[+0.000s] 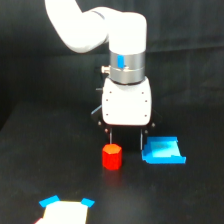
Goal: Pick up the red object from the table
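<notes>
At the lower left of the frame a white piece with blue corners [65, 210] lies on the table [30, 75]; what it is cannot be told. In the centre, the red object [112, 156] stands on the table, below the left finger of the gripper [126, 138], whose jaws are spread and hold nothing. This looks like the approach step: next, centring over the block, descending, then closing. Right of it sits a blue tray-like piece [163, 150], apparently empty.
</notes>
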{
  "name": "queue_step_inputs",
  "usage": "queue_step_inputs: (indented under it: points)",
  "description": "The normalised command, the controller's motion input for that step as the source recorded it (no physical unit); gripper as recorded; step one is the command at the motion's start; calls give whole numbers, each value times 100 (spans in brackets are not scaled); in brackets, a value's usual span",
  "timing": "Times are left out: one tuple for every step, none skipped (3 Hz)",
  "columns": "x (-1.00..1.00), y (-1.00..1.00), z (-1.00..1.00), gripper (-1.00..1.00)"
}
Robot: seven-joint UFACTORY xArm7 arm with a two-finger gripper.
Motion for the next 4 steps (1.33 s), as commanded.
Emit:
queue_step_inputs:
  points:
    - [-81,-100,-2,100]
    - [-44,-100,-39,100]
    - [42,48,-100,-100]
    - [-84,55,31,-100]
